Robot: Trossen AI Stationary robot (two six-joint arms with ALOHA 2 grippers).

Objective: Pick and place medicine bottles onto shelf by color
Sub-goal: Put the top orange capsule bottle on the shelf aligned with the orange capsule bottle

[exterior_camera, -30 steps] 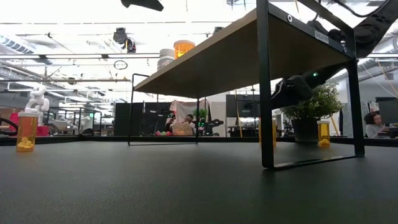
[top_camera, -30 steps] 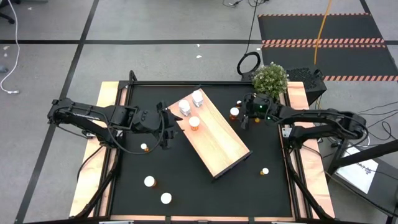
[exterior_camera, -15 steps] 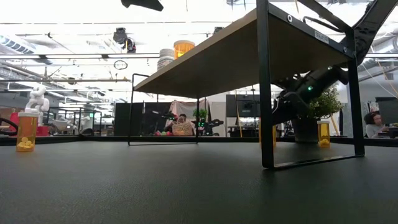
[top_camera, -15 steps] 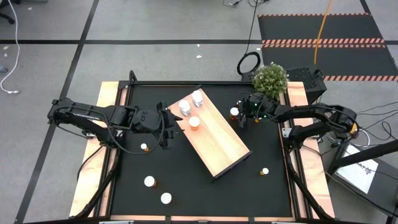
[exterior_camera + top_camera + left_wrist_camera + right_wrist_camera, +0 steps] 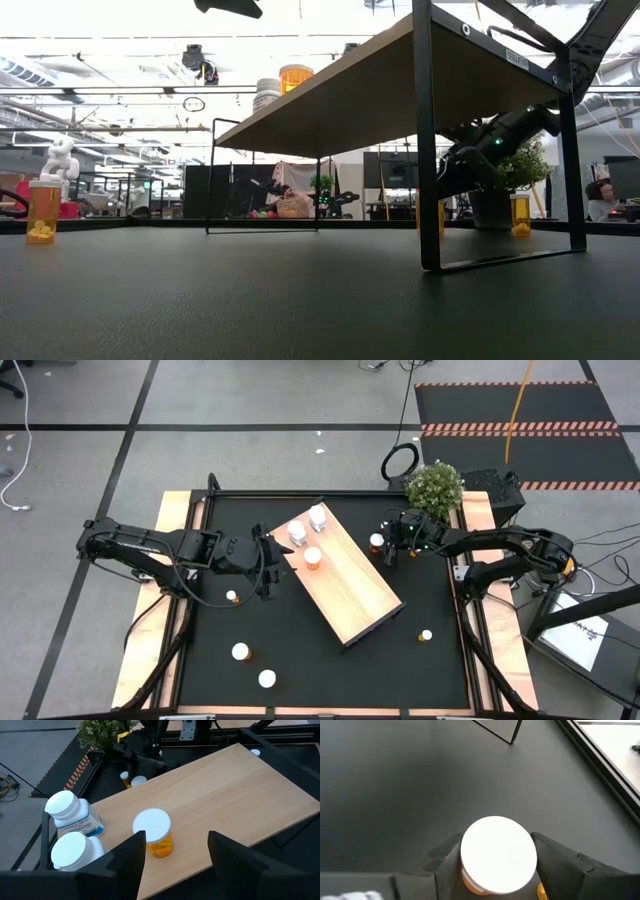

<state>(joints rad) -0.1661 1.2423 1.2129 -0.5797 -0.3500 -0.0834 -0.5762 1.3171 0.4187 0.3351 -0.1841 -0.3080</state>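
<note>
Right wrist view | right gripper (image 5: 497, 857) fingers flanked white-capped orange medicine bottle (image 5: 498, 856) at lower centre, apparently not yet clamped | black tabletop (image 5: 345, 575) mid-frame | risk: off-centre squeeze tips bottle | left gripper (image 5: 175, 852) apart, idle

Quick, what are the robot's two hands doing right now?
Left gripper: open, empty, by the shelf.
Right gripper: jaws around an orange bottle on the table; grip cannot be told.
</note>
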